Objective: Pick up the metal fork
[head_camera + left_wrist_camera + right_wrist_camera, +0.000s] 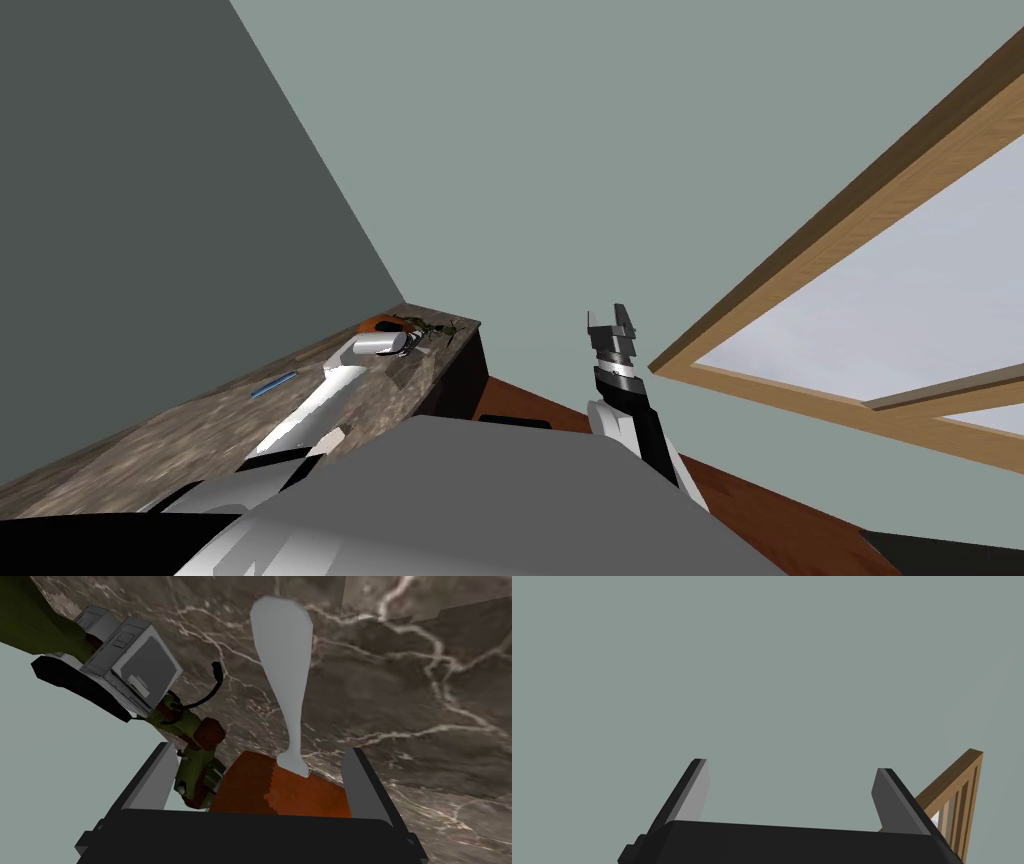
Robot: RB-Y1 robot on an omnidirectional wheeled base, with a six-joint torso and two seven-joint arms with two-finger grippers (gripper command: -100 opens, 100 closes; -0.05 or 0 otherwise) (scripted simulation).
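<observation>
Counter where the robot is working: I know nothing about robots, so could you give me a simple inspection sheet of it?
Surface: long brown marbled counter.
Job's things: light grey fork lying flat on the counter, narrow end reaching an orange slab; prongs hidden.
Clutter: green and white gadget beside the fork; small blue stick nearer the robot.
Pincers: left pincer open, fingers either side of the fork's narrow end; right pincer open, raised, holding nothing.
Cables: short black cable curling from the gadget.
Surroundings: grey-green wall, wood-framed window, reddish-brown floor.
</observation>
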